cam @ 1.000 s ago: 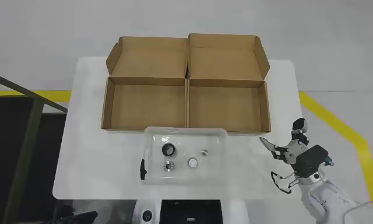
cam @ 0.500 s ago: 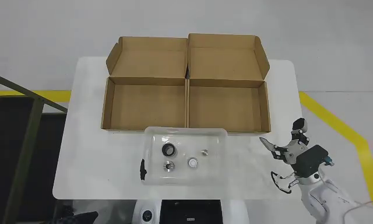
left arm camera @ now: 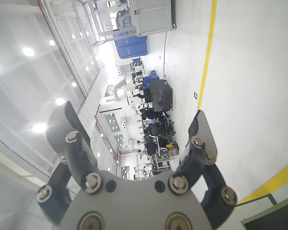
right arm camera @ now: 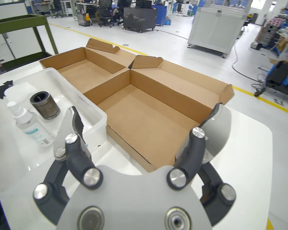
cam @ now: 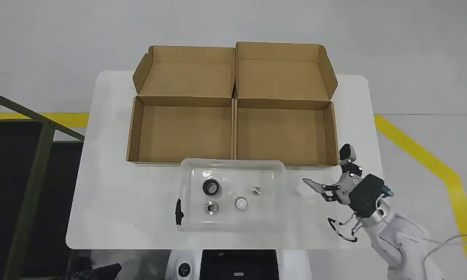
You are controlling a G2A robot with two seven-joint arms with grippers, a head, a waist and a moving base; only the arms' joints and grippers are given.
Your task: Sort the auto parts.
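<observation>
A clear plastic tray (cam: 230,167) sits at the table's front middle. In it lie a dark cylindrical bearing (cam: 211,187), a second round metal part (cam: 211,207), a small white-capped bottle (cam: 241,204) and a small metal piece (cam: 256,189). My right gripper (cam: 318,202) hovers open just right of the tray, holding nothing. From its wrist, the right gripper (right arm camera: 146,118) faces the right cardboard box, with the bearing (right arm camera: 45,105), the bottle (right arm camera: 28,125) and the tray off to the left. My left gripper (left arm camera: 134,120) is open and empty, pointing out at the room.
Two open cardboard boxes stand side by side behind the tray, the left box (cam: 182,130) and the right box (cam: 284,134), both bare inside. A small black scrap (cam: 178,211) lies on the table by the tray's left side. A green cart (right arm camera: 19,39) stands beyond the table.
My right gripper has moved left over the table toward the tray, still open. The parts in the tray have not shifted.
</observation>
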